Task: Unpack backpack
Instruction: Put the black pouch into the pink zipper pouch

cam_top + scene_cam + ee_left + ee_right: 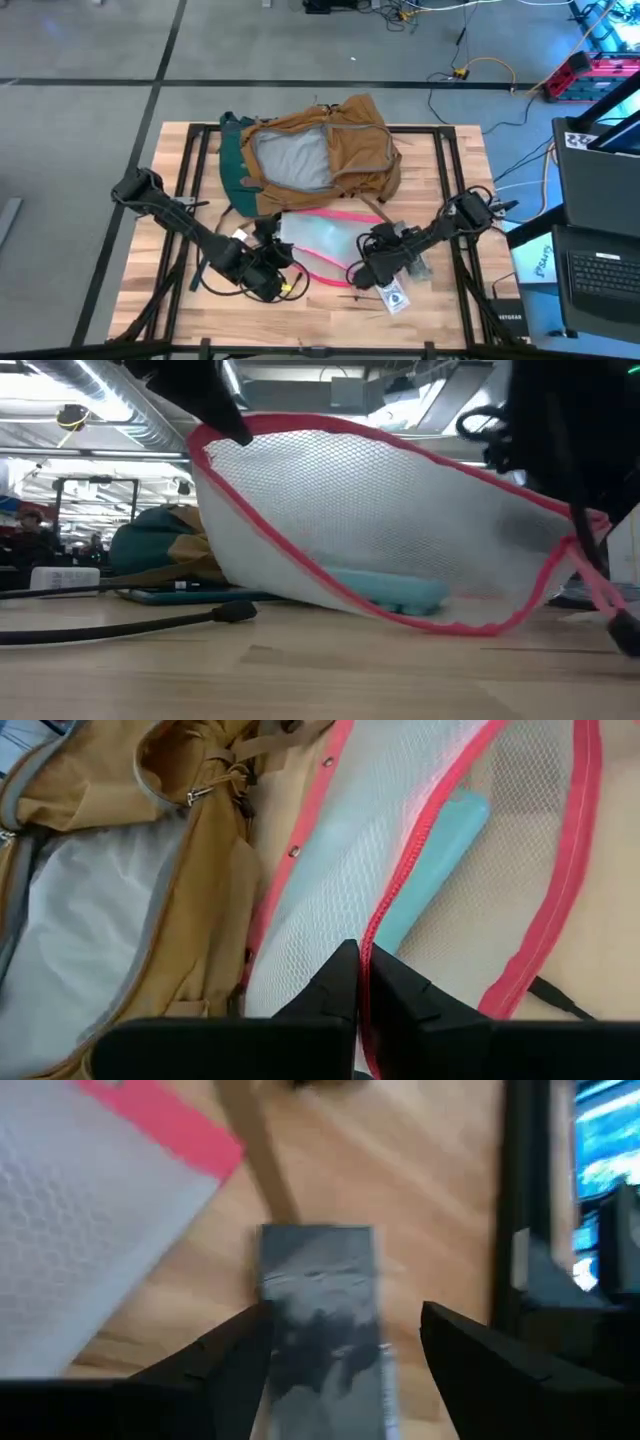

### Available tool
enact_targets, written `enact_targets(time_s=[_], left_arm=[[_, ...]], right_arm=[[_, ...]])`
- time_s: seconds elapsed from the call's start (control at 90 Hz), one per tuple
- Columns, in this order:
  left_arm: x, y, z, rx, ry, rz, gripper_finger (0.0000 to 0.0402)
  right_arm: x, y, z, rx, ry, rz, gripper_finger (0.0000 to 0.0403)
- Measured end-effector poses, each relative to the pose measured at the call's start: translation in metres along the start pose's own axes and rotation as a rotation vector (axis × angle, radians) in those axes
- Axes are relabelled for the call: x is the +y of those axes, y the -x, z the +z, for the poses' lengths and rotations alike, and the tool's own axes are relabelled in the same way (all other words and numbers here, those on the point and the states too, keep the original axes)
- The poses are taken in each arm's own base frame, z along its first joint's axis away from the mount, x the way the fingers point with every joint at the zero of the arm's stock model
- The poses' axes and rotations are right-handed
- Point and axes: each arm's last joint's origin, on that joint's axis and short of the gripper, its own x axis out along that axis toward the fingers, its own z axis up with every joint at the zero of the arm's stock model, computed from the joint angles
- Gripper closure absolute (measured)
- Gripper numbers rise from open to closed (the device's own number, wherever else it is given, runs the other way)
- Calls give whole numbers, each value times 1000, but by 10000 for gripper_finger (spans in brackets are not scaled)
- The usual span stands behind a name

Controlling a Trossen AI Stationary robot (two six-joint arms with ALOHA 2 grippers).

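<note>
Inspector: What is on the table, and in what condition?

Operator: I see the large soft tan-brown fabric backpack [340,150] lying open at the far middle of the slatted wooden table [450,170], its smooth grey lining exposed and a dark teal-green panel on its left side. Just in front of it lies a clear mesh zip pouch with pink edging [325,240], holding a flat light-blue oblong item [435,860].

Inspector: State of the end effectors?

Operator: My left gripper [360,985] has its fingers pinched together on the pouch's pink zipped edge, lifting that side off the wood. My right gripper [345,1330] sits at the pouch's right end with its fingers spread apart over a grey foil-like rectangular packet [320,1310]; I cannot tell whether they touch it.

Inspector: Any legible markings?

Operator: A white tag with a dark round emblem [393,297] lies near the front edge; I cannot read it
</note>
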Motion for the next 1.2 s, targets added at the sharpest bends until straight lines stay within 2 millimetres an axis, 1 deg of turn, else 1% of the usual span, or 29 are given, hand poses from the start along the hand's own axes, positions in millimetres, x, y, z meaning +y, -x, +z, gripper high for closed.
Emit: enact_targets(time_s=[0.167,0.356,0.422,0.444,0.733,0.822,0.844,0.878,1.022,1.1,1.2], left_arm=[[0,0,-1,4,-4,-2,402],[0,0,-1,6,-2,-7,402],[0,0,-1,6,-3,-7,402],[0,0,-1,6,-2,-7,402],[0,0,-1,7,2,-9,402],[-1,0,0,7,3,-13,402],[-1,0,0,7,3,-13,402],[-1,0,0,7,3,-13,402],[-1,0,-1,8,2,-12,402],[0,0,-1,9,0,-12,402],[0,0,-1,9,1,-11,402]], right_arm=[[10,-18,-2,51,21,74,166],[6,-34,-8,66,20,56,166],[5,-36,-8,82,23,43,169],[5,-36,-8,86,25,42,175],[9,-38,-10,118,49,70,325],[8,-39,-11,117,85,60,377],[8,-39,-11,116,98,52,385],[7,-40,-11,113,114,41,393],[5,-36,-10,103,129,15,399],[3,-27,-9,73,148,-7,402],[3,-11,-5,14,164,3,403]])
